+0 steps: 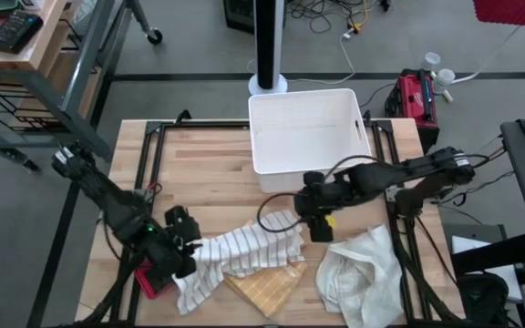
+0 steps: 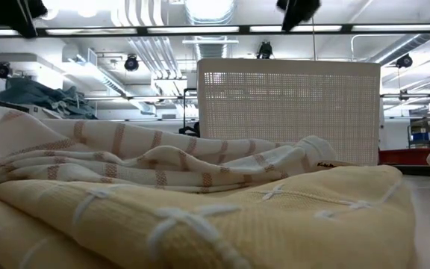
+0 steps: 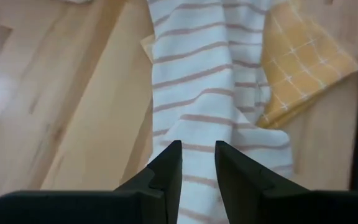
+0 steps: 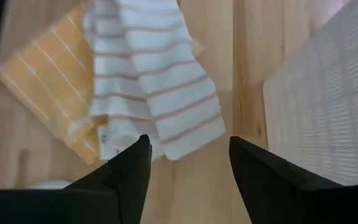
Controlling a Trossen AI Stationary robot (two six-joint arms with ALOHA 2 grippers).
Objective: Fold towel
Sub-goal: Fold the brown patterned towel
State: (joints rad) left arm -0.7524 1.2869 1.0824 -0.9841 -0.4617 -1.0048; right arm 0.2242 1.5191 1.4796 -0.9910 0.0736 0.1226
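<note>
A white towel with thin brown stripes (image 1: pixel 244 251) lies crumpled near the table's front edge. Part of it rests on a yellow checked towel (image 1: pixel 264 288). My left gripper (image 1: pixel 192 251) stands over the striped towel's left end (image 3: pixel 197 118), pointing steeply down, its fingers a narrow gap apart with cloth showing between them. My right gripper (image 1: pixel 319 231) hangs half open over the striped towel's right end (image 4: pixel 166 124), and its fingers (image 4: pixel 129 171) are apart from the cloth. In the low view the yellow towel (image 2: pixel 200 217) fills the front and the striped towel (image 2: pixel 125 149) lies behind it. My left gripper comes at the striped towel's bunched left end (image 3: pixel 197 134) from above, slanting down, its fingers along the cloth's length. Whether the fingertips touch the cloth I cannot tell. The towel lies slack on the table.
A white bin (image 1: pixel 308 94) stands at the table's far middle. A crumpled cream towel (image 1: pixel 363 273) lies at the front right. A red thing (image 1: pixel 151 282) sits at the front left edge under my left arm. Bare wood lies left of the bin.
</note>
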